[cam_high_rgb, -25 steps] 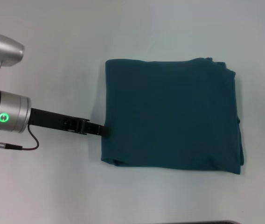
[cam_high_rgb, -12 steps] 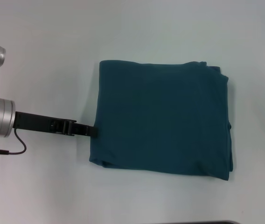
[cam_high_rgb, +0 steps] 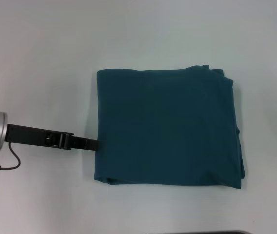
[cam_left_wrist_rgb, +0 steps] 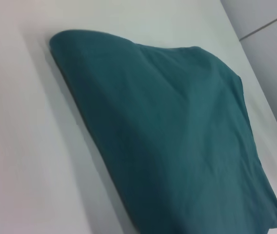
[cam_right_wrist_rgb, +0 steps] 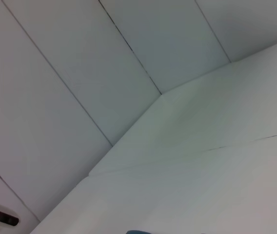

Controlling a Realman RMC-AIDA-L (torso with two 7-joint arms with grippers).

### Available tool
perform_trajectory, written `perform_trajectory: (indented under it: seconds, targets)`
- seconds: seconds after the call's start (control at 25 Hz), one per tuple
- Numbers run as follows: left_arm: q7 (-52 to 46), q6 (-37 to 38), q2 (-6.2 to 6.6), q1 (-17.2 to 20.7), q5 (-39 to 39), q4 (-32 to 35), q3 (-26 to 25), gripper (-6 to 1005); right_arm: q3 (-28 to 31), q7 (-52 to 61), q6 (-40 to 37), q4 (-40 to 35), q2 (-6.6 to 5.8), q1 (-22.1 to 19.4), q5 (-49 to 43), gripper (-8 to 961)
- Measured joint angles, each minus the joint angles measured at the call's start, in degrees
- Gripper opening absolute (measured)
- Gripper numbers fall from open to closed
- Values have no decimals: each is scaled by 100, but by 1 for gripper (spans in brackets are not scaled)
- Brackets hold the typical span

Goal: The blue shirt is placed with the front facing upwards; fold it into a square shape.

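folded blue shirt [cam_left_wrist_rgb: 177, 141], white table [cam_left_wrist_rgb: 26, 161]

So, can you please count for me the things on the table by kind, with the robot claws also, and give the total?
Folded blue shirt: 1
Left claw, at the shirt's left edge: 1
White table: 1
Right claw: 0 in view
Total: 3
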Motion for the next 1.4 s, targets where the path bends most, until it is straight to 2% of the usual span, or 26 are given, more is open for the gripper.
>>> perform_trajectory:
  seconds: [0.32, 0.48, 0.6, 0.88, 1.16, 1.4]
  targets:
    - [-87, -7, 31, 81, 2, -147, -394, 112, 5, 0, -3, 0, 7, 6, 0, 776]
    - [-2, 131, 48, 140, -42, -305, -906, 144, 4, -2, -3, 0, 8, 3, 0, 775]
    - [223, 323, 41, 150, -52, -372, -1389, 271, -52, -55, -3, 0, 22, 34, 1, 775]
    - [1013, 396, -38, 138, -129, -400, -1931, 525, -606, -578, 0, -156, 164, 348, -151, 776]
    - [2119, 312, -98, 188, -174, -314, -1961, 705, -846, -1197, -15, -448, 337, 925, -844, 776]
    - [2727, 505, -120, 280, -154, -268, -1882, 842, -1153, -1377, -139, -448, 418, 1156, -952, 777]
